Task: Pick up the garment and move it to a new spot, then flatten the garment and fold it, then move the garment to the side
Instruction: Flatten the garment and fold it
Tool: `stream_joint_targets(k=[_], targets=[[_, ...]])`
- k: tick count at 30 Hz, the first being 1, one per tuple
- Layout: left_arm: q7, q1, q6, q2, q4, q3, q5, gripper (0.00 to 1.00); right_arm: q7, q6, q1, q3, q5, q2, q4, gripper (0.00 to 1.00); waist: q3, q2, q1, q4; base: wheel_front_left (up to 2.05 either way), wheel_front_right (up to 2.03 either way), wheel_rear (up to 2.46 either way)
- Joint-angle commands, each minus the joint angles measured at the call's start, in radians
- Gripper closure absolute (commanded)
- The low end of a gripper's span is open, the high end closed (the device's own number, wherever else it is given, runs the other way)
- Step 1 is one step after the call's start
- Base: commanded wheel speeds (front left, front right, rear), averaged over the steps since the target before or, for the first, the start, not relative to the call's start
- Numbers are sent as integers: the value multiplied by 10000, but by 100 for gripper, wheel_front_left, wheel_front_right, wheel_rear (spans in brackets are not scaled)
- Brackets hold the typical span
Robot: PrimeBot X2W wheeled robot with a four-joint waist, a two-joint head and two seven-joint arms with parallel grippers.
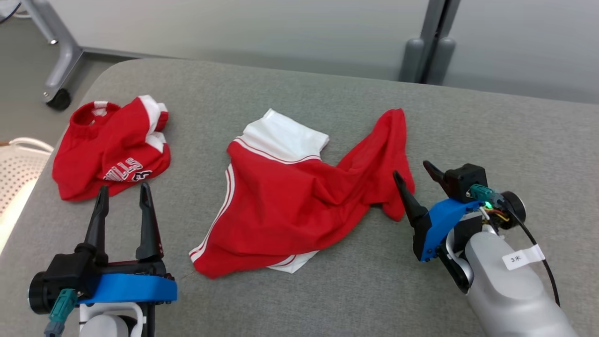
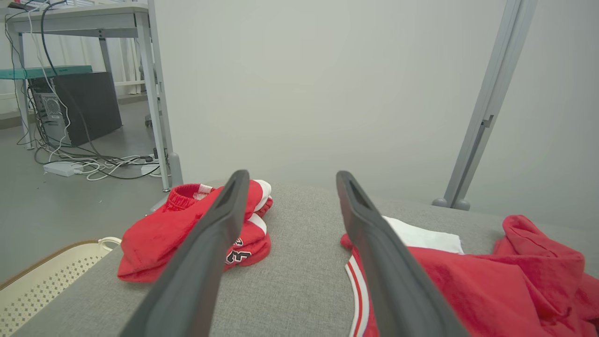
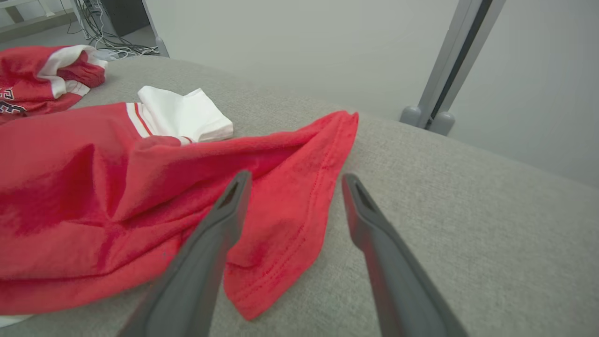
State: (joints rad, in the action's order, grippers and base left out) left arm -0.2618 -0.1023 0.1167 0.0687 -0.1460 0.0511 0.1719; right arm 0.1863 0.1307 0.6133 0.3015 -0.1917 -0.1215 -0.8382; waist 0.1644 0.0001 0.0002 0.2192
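A red garment (image 1: 290, 196) with white sleeves and white stripes lies crumpled in the middle of the grey table (image 1: 327, 93); it also shows in the left wrist view (image 2: 468, 276) and the right wrist view (image 3: 117, 187). My right gripper (image 1: 412, 175) hovers open just right of its right-hand edge, holding nothing; the red hem lies between and below its fingertips (image 3: 292, 182). My left gripper (image 1: 124, 189) stands open at the lower left, empty, fingers pointing between the two pieces of clothing (image 2: 290, 180).
A second red garment (image 1: 112, 150) with white trim and lettering lies bunched at the table's left (image 2: 187, 229). A cream perforated basket (image 1: 18, 164) sits off the left edge. Grey posts (image 1: 428, 51) and a wall stand behind the table.
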Motion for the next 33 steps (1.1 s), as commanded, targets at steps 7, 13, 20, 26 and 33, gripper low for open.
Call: stream_joint_targets(k=[7, 13, 20, 26, 33], targets=[[-45, -333, 93, -106, -212, -138, -65, 0, 222, 1, 673, 66, -246, -13, -2235, 0, 297, -1, -2, 583, 0, 0, 0], [-45, -328, 131, -144, -358, -135, -171, 0, -72, 1, 942, 318, -658, 300, -3438, 30, 236, -1, -2, 622, 0, 0, 0], [-45, -131, 155, -159, -472, 19, -247, 0, 432, 1, 1055, 676, -1275, 257, -3485, 100, -56, -1, -2, 308, 0, 0, 0], [-45, 138, 155, -117, -419, 292, -323, 0, 778, 1, 451, 904, -1564, -232, -2395, 100, -394, -1, -2, -287, 0, 0, 0], [-45, 500, 136, -110, -263, 581, -408, 0, 798, 1, -1098, 732, -2188, -1014, 237, 100, -645, -1, -2, -1026, 0, 0, 0]])
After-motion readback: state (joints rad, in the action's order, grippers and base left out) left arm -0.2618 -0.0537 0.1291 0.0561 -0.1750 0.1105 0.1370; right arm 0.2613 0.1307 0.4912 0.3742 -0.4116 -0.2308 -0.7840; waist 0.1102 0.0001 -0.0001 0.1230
